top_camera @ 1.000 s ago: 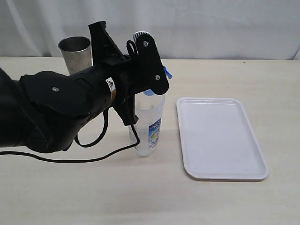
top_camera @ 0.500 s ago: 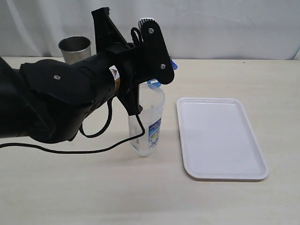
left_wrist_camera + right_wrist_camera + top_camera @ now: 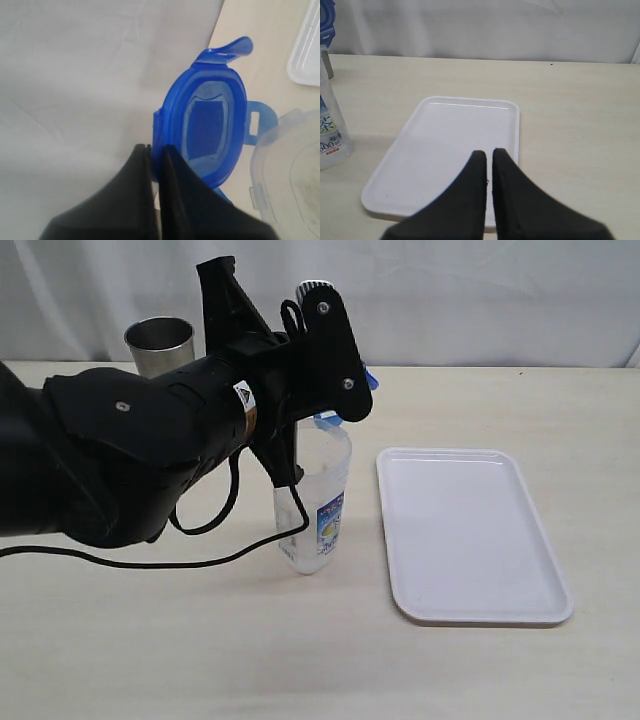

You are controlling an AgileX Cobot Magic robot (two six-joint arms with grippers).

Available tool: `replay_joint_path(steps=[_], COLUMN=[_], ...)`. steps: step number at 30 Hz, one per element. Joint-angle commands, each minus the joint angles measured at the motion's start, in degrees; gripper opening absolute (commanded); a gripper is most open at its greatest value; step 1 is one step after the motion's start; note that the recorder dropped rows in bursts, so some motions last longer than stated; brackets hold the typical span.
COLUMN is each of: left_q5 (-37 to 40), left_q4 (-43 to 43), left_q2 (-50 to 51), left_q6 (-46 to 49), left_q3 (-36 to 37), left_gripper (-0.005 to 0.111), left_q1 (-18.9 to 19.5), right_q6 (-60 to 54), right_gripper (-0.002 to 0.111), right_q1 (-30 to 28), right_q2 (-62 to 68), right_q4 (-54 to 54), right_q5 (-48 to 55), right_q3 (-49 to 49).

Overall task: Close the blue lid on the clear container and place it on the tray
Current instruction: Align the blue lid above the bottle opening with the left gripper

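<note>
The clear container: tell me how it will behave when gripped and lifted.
The clear container is tall and narrow, so a sideways push would likely tip it. It looks empty, so probably light. Its smooth plastic wall may slip.

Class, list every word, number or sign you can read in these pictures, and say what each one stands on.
"500": on the label of the clear container, right wrist view; the print beside it is blurred.
Large character above it: cut off, not readable.
Warning triangle: on a sticker on the left arm; its wording is too small.
On the blue lid and the tray: no text seen.
</note>
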Motion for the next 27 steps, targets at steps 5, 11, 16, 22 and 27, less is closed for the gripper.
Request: replay_joint_path(steps=[5, 11, 16, 22, 27], left_q5=[3.34, 4.2, 6.16, 5.81, 5.3], left_q4=[0.07, 0.07, 0.07, 0.07, 0.07], left_q2=[0.02, 0.02, 0.02, 0.02, 0.02], left_q6=[0.32, 0.32, 0.32, 0.2, -0.15], left_q3=[-0.37, -0.37, -0.37, 0.41, 1.54], left_gripper=[0.0, 0.0, 0.0, 0.0, 0.0], left_q1=[-2.82, -2.82, -2.82, -2.82, -2.71], right_q6=[0.0, 0.0, 0.0, 0.0, 0.0], right_gripper=[0.005, 0.005, 0.005, 0.005, 0.005], right_q1=[-0.29, -0.29, -0.29, -0.29, -0.29], right_q2=[-0.22, -0.22, -0.22, -0.22, -0.22], right_q4=[0.11, 0.11, 0.11, 0.11, 0.11], right_q5=[0.07, 0.07, 0.07, 0.07, 0.07], right_q3=[0.13, 0.13, 0.13, 0.13, 0.13])
